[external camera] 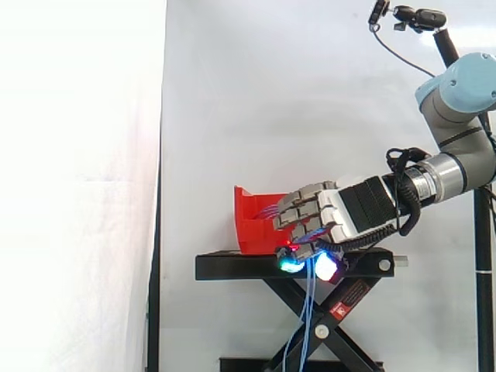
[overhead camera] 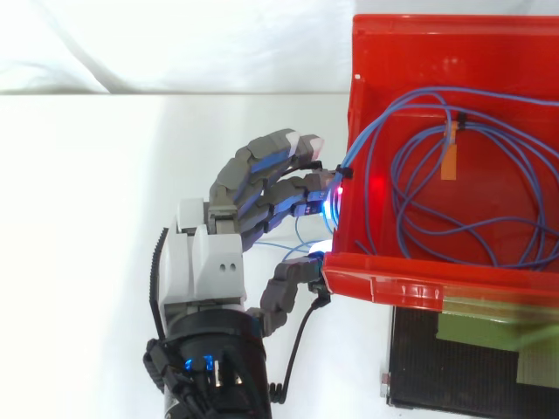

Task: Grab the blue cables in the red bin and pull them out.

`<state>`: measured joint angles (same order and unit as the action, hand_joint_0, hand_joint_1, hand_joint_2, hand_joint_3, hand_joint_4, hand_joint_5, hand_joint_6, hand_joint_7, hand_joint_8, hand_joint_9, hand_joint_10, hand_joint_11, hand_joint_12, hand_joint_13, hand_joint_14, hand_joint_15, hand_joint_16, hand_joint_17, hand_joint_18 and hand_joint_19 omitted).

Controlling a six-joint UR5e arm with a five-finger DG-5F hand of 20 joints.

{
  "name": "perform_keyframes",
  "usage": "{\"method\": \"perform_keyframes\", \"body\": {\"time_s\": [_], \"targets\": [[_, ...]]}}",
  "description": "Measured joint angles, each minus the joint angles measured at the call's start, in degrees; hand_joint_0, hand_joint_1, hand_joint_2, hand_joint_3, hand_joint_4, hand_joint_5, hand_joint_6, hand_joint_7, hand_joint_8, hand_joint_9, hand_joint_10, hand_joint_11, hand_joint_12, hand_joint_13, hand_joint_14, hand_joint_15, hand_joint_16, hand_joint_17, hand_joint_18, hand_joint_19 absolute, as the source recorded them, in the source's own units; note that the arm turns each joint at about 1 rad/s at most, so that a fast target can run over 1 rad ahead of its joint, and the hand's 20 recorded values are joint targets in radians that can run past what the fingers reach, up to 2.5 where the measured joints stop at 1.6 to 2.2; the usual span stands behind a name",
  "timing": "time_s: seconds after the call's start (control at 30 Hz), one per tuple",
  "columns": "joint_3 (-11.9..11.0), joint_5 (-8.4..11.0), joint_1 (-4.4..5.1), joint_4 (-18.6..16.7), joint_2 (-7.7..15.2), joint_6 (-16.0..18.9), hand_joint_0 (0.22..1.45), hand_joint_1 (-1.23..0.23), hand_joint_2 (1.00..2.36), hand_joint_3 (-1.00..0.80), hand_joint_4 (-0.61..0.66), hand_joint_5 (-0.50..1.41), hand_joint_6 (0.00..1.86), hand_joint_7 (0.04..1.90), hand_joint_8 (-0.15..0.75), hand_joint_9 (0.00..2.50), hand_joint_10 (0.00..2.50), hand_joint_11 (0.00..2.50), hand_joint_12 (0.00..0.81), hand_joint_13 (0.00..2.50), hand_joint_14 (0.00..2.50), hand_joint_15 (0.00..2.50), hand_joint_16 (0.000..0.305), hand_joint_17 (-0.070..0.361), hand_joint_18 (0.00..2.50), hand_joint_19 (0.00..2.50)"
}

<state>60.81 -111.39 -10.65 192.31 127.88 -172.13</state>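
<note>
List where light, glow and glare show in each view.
Side view: the curtain at left is washed out by strong light; the hand, shut on the blue cables, glows cyan and white at its underside. Top view: a red glow spot lies inside the red bin, near the fingertips, and blue light spills at the bin's open corner.

Bin wall: red bin (overhead camera: 402, 288) right at my fingers (overhead camera: 271, 166), blocking ahead.
Bin floor: blue cables (overhead camera: 395, 188) loop across.
Behind hand (overhead camera: 205, 271): open.
</note>
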Motion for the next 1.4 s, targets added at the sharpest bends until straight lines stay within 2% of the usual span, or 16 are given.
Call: {"method": "perform_keyframes", "body": {"time_s": [0.9,1.4], "targets": [[0.0,0.22,-0.05,-0.1,0.0,-1.1,0.83,-0.85,1.00,-1.00,0.13,1.04,0.01,0.71,0.225,1.09,0.02,0.50,0.288,0.81,0.02,0.44,0.036,0.082,0.58,0.58],[0.0,0.30,0.00,-0.6,0.0,-1.9,0.88,-0.83,1.00,-1.00,0.08,1.15,0.01,0.87,0.213,1.16,0.02,0.53,0.277,0.84,0.02,0.44,0.035,0.078,0.60,0.58]]}}
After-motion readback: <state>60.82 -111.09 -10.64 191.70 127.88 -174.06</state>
